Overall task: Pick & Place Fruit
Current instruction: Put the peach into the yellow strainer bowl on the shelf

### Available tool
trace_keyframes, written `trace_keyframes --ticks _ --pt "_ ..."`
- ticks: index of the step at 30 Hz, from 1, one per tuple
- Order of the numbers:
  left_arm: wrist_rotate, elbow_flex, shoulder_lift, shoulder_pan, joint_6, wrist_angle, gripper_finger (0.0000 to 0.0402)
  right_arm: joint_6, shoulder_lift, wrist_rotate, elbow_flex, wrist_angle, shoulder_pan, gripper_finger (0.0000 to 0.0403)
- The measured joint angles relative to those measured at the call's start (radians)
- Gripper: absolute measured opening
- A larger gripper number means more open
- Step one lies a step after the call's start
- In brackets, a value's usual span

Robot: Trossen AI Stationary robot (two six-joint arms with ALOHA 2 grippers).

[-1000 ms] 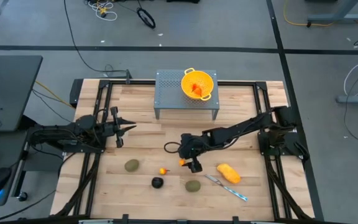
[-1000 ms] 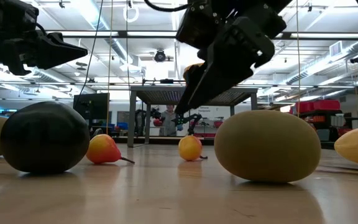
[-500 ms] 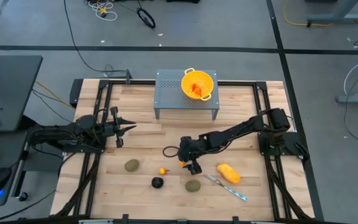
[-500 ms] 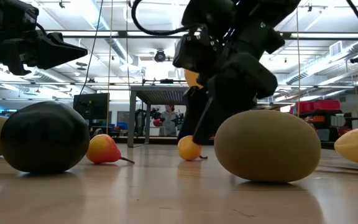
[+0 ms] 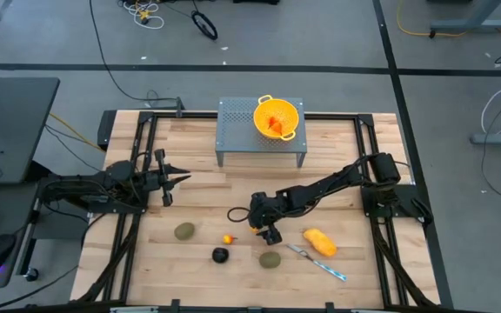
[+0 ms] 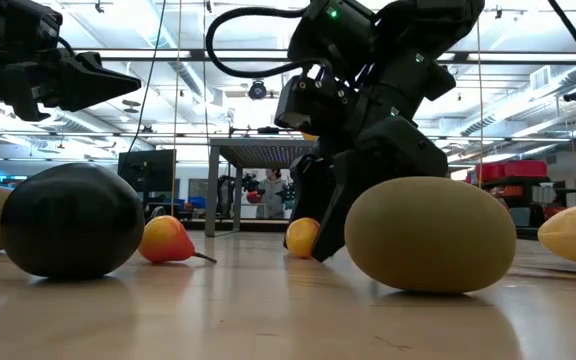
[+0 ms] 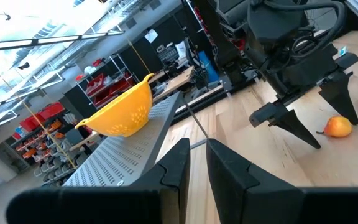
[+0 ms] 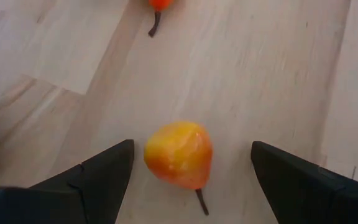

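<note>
Picking is the step in hand, judging by how things lie: the right gripper (image 5: 265,231) is down at the table (image 5: 198,148) near its middle, jaws spread wide and empty, straddling a small orange pear (image 8: 179,154) that sits on the wood between the fingertips (image 8: 107,165) without touching either. The next move calls for closing squarely on that little rounded fruit, which could roll or squirt out, then lifting it toward the yellow colander (image 5: 278,118) on the grey stand (image 5: 233,130) at 12 o'clock. The left gripper (image 5: 170,180) waits at 9 o'clock, fingers nearly together, holding nothing.

Other fruit lies along the 6 o'clock side: a yellow-orange oblong (image 5: 320,242) toward 5, two olive-green ovals (image 5: 184,231) and (image 5: 270,259), a dark ball (image 5: 220,255), and a second tiny orange pear (image 5: 227,238). A knife (image 5: 317,262) lies near the oblong.

No brand, label or writing can be read.
</note>
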Motion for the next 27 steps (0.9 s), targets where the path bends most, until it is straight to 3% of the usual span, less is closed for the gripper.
trace_keyframes --ticks 14,27 --pt "0.0 0.0 0.0 0.0 0.0 0.0 0.0064 -0.01 0.003 -0.002 0.0 0.002 0.0 0.0281" --pt "0.0 0.0 0.0 0.0 0.0 0.0 0.0064 -0.01 0.01 -0.006 0.001 0.006 0.0 0.0266"
